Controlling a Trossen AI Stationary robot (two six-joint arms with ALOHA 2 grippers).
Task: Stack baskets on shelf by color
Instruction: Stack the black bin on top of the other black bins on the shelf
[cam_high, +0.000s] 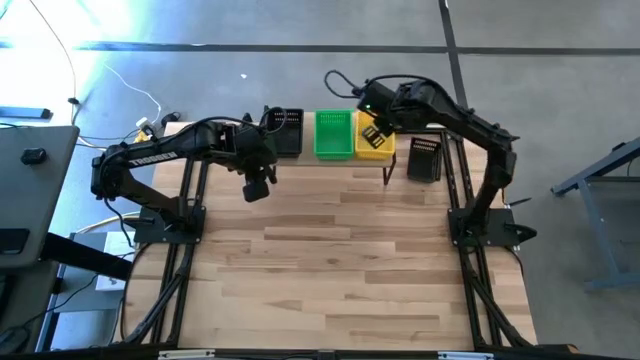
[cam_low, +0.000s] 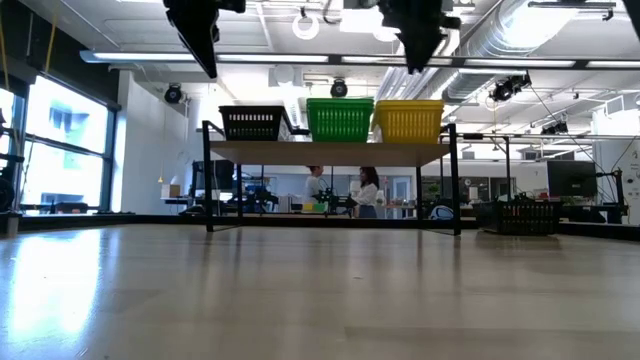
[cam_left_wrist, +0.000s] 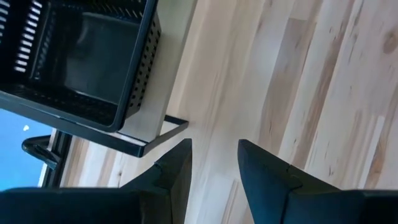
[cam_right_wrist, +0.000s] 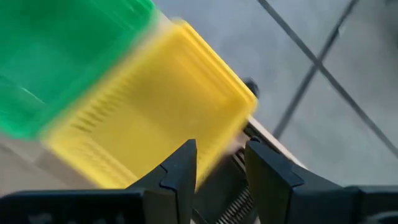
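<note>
Shelf (cam_high: 395, 163): black basket (cam_high: 287, 131), green basket (cam_high: 333, 134), yellow basket (cam_high: 374, 140) are carried.
Bench (cam_high: 330, 260): spare black basket (cam_high: 425, 159) is stood by shelf's right end.
Left tool (cam_left_wrist: 214, 163): released, empty, beside black basket.
Right tool (cam_right_wrist: 221, 165): released, empty, over yellow basket.

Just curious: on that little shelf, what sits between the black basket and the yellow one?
A green basket stands between the black basket and yellow basket, clearest in the low view.

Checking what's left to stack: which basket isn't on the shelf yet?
The black basket on the table right of the shelf; the other black, green and yellow baskets sit on top.
</note>
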